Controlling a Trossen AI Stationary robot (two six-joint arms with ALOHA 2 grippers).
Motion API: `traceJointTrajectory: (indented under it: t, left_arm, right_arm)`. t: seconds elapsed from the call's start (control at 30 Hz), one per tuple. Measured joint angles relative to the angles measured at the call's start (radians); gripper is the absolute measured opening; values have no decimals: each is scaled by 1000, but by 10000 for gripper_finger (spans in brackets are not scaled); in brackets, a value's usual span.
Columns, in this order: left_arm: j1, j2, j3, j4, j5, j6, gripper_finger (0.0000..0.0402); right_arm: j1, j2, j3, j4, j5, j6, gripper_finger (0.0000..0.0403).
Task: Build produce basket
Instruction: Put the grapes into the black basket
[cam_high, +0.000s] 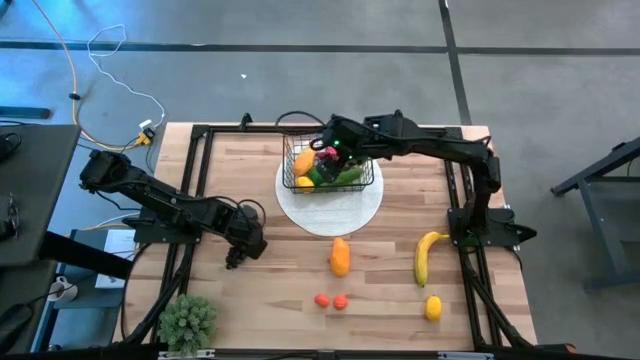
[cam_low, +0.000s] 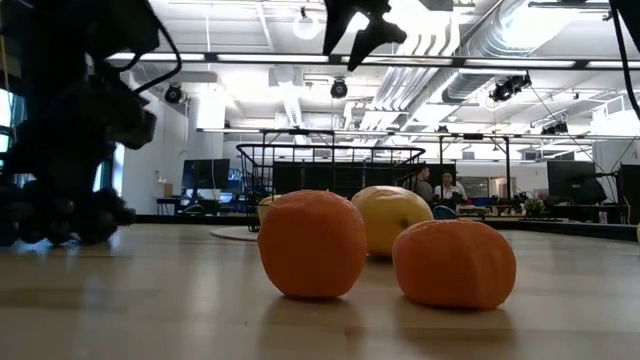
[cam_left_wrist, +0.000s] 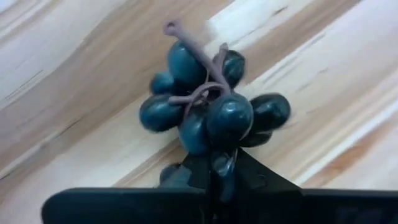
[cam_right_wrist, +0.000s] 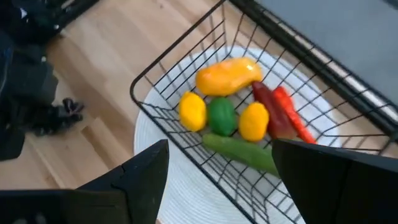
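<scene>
The black wire basket (cam_high: 330, 168) stands on a round white plate (cam_high: 330, 212) at the table's far middle. It holds a yellow piece (cam_right_wrist: 227, 74), two lemons, a lime (cam_right_wrist: 221, 116), a red chilli (cam_right_wrist: 283, 112) and a cucumber (cam_right_wrist: 239, 151). My right gripper (cam_right_wrist: 221, 155) hovers open above it (cam_high: 325, 150). My left gripper (cam_high: 238, 256) is low over the table's left part, shut on a bunch of dark grapes (cam_left_wrist: 211, 109). On the wood lie an orange-yellow fruit (cam_high: 340, 256), a banana (cam_high: 428, 256), a lemon (cam_high: 433, 307) and two orange pieces (cam_high: 331, 300). My left gripper pinches the grape bunch between its two fingers at the end away from the stem, on the lowest grapes (cam_left_wrist: 222, 163). The fingers come slanting down from above. The rest of the bunch and its brown stem (cam_left_wrist: 189, 43) stick out past the fingertips, close over the wood; whether it rests there I cannot tell.
A spiky green potted plant (cam_high: 188, 320) stands at the near left corner. Black frame rails run along the table's left, right and far sides. Bare wood lies between the plate and the loose fruit. In the low view the two orange pieces (cam_low: 312, 243) stand close before the camera.
</scene>
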Motion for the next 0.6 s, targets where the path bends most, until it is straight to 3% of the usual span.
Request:
traceJointTrajectory:
  t: [0.3, 0.6]
  left_arm:
    - [30, 0, 86, 78, -27, 95, 5]
    - [120, 0, 260, 84, -64, 283, 5]
  right_arm:
    - [-31, -62, 0, -40, 72, -30, 266]
    - [-88, -89, 0, -88, 94, -70, 266]
